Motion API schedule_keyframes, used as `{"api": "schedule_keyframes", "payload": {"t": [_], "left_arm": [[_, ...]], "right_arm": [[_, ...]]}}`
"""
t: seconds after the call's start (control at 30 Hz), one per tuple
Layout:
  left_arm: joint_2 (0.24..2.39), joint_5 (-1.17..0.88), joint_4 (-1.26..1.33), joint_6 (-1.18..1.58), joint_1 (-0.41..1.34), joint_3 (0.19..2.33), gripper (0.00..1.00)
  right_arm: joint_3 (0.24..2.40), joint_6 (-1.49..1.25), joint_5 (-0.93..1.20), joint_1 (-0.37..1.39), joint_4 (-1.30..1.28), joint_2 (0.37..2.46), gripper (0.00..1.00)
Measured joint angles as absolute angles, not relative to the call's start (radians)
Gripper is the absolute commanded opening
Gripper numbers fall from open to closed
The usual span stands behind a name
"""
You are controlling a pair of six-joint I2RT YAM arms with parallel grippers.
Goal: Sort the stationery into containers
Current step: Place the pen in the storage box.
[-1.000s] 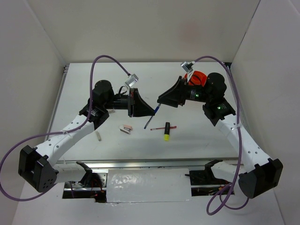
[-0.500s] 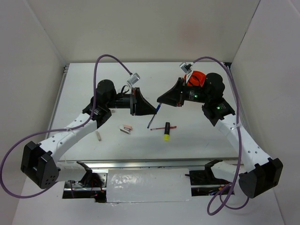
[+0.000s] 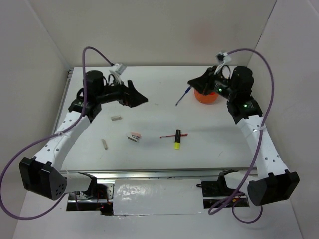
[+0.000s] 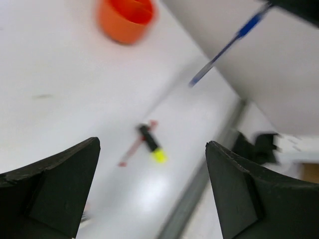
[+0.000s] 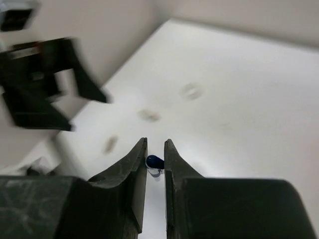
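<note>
While the right gripper point(image 5: 155, 144) pinches a blue pen point(image 3: 182, 96) by its upper end, pen slanting down just left of the orange tub point(image 3: 207, 96), the left gripper point(image 3: 137, 94) hangs spread wide, empty, far left; marker point(image 3: 177, 139) across red pen point(image 3: 166, 136), eraser point(image 3: 134, 136) nearby, mid-table.

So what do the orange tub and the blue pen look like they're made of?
The orange tub is likely moulded plastic: uniform bright colour, smooth thin wall, slight sheen. The blue pen is probably plastic too, with a thin, partly clear barrel and blue parts; blur hides its finish.
</note>
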State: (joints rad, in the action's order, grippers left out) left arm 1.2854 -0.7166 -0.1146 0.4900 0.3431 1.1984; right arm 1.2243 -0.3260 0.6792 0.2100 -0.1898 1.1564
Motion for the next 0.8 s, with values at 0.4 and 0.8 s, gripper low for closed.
{"api": "schedule_keyframes", "payload": {"t": [0.4,0.8], "left_arm": [[1.201,-0.360,-0.307,0.176,0.259,1.124,0.99],[1.210,-0.305,-0.306,0.125,0.310,1.073,0.99]], "right_arm": [[1.433,0.007,0.168,-0.068,-0.070,1.549,0.00],[1.584,0.043,0.089,-0.093,-0.056,1.708,0.00]]}}
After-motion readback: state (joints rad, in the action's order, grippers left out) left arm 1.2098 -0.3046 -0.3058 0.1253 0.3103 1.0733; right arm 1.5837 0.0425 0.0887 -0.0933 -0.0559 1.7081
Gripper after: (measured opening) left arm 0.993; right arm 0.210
